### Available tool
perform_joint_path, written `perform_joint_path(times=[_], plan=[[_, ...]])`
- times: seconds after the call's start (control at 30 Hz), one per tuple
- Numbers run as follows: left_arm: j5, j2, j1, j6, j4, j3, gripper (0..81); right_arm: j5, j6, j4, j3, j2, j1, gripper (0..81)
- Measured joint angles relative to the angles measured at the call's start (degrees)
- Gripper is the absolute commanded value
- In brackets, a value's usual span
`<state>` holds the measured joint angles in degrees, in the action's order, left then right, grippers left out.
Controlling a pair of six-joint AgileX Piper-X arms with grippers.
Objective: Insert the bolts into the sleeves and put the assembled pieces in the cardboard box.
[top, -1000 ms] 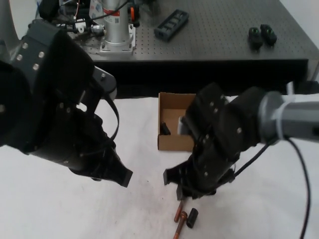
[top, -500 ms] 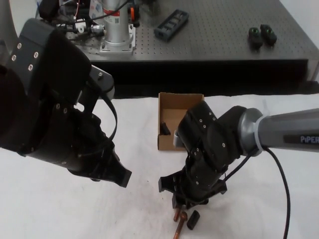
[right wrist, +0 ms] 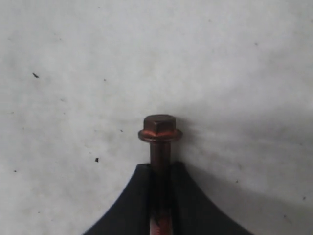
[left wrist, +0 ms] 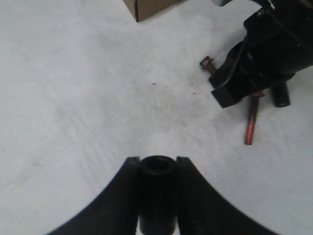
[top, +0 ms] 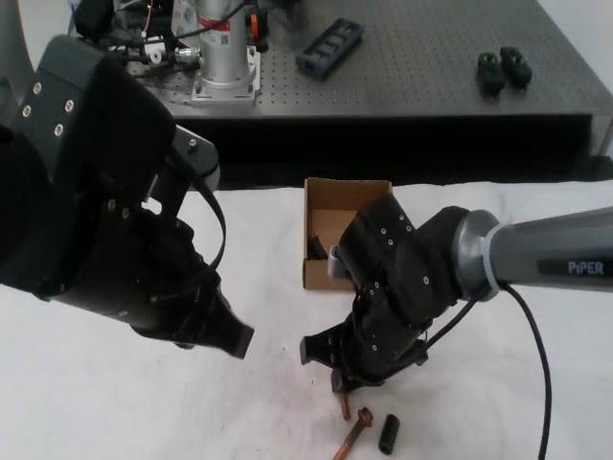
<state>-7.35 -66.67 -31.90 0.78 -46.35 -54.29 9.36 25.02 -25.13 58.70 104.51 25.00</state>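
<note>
Held bolt (right wrist: pixel 160 129): copper-coloured with a flanged hex head. Your right gripper (right wrist: pixel 161 165) is clamped on its shank. The long axis runs across the fingers, and the head sticks out on one side of them.
Bolt contact: the head is close over the cloth. You cannot tell whether it touches.
Right arm: comes in from the right with the wrist bent steeply down. The gripper is low on the near side of the cardboard box (top: pixel 330 275).
Held sleeve (left wrist: pixel 157 196): black cylinder. Your left gripper (left wrist: pixel 158 162) is closed around it. Its axis lies across the fingers and the open bore faces out on one side of them.
Left arm: over the left of the cloth and clear of it. Its tips angle down toward the right gripper, and the two grippers are apart.
Loose bolt (top: pixel 351 434): flat on the cloth, just on the near side of the right gripper. The head is nearer that gripper and the threaded end points to the bench's near edge.
Loose sleeve (top: pixel 388 433): lies on the cloth just beside the loose bolt, not touching it.
Box: open-topped, with a dark piece (top: pixel 317 248) inside by the wall on the left arm's side.
</note>
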Motion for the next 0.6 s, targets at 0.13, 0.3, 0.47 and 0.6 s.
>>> perform_joint_path(times=[0.13, 0.3, 0.47, 0.6], plan=[[-6.63, 0.0, 0.0, 2.04, 4.51, 0.48, 0.6, 0.47, -1.93, 3.58, -1.7, -12.47, -3.25, 7.6], [-13.71, 0.83, -0.09, 5.55, 13.85, 4.43, 0.6, 3.59, -1.78, 12.45, -8.36, -29.62, -6.75, 7.6], [-23.34, 2.42, -0.1, 14.97, 30.26, 12.82, 0.6, 11.3, 3.82, 25.47, -18.27, -42.65, -7.21, 7.6], [-29.43, 2.59, -0.1, 22.37, 51.19, 20.31, 0.6, 15.56, 9.44, 34.77, -23.52, -46.62, -7.0, 7.6]])
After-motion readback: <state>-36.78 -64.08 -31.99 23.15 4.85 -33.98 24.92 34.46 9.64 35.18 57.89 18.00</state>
